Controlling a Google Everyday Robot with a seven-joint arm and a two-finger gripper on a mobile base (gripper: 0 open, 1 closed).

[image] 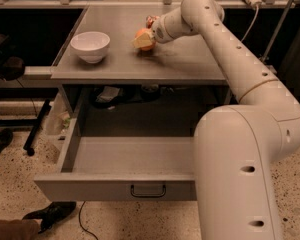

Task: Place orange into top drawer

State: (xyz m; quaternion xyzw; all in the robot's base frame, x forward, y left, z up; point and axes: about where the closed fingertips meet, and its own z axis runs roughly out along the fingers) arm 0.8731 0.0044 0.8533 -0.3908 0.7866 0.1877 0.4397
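The gripper [142,39] is hanging low over the middle of the worktop [190,64], its fingers [138,42] clasping the orange [146,33], which is sitting between them at 3 o'clock of the white bowl [90,45]. It's looking light and firm but smooth-skinned, probably slippery, so a grip across its widest middle is suiting it. The top drawer [115,186] is gaping open at 6 o'clock.

- The bowl [90,45] sits on the left side of the desk [190,64].
- The orange [147,36] is on the desk too, right of the bowl and a bit further back.
- The end effector [142,40] is right up against the orange, reaching in from the right.
- The top drawer [115,186] sticks out under the desk's front edge.
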